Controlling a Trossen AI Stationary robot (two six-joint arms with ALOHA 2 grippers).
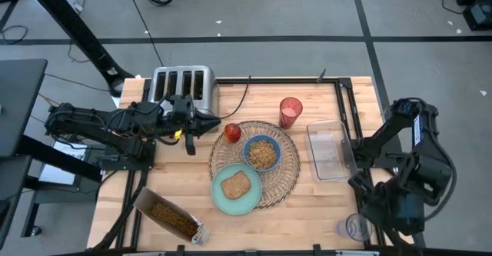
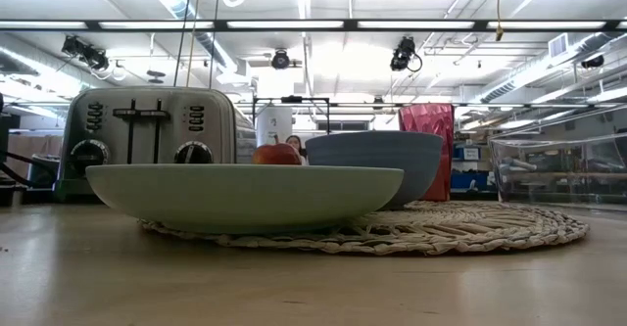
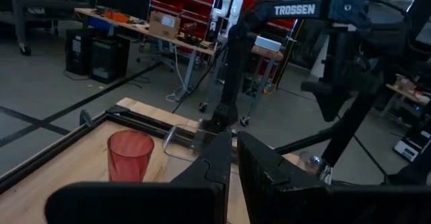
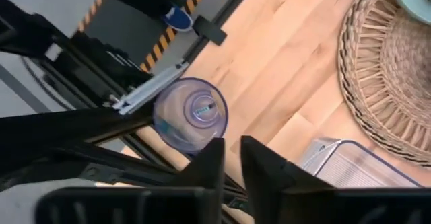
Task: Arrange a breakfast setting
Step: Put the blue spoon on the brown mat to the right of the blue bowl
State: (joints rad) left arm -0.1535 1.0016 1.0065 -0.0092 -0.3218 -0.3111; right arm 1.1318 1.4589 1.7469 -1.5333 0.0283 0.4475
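Note:
The round wicker placemat (image 1: 286, 181) lies mid-table. On it sit a blue bowl (image 1: 262, 153) filled with cereal and a pale green plate (image 1: 223, 198) bearing a toast slice (image 1: 236, 184). A small red fruit (image 1: 232, 132) rests at the mat's far left rim, and the translucent red cup (image 1: 290, 111) stands behind the mat. My left gripper (image 1: 217, 124) is shut and points level, high over the table, just left of the fruit. My right gripper (image 4: 232, 158) is slightly open, holding nothing, and points down above a clear cup (image 4: 190, 114) at the table's near right corner.
A silver toaster (image 1: 183, 87) stands at the far left. A clear plastic tray (image 1: 329, 150) lies right of the mat. An opened cereal box (image 1: 171, 217) lies on its side at the near left. The clear cup (image 1: 355, 227) has something small inside.

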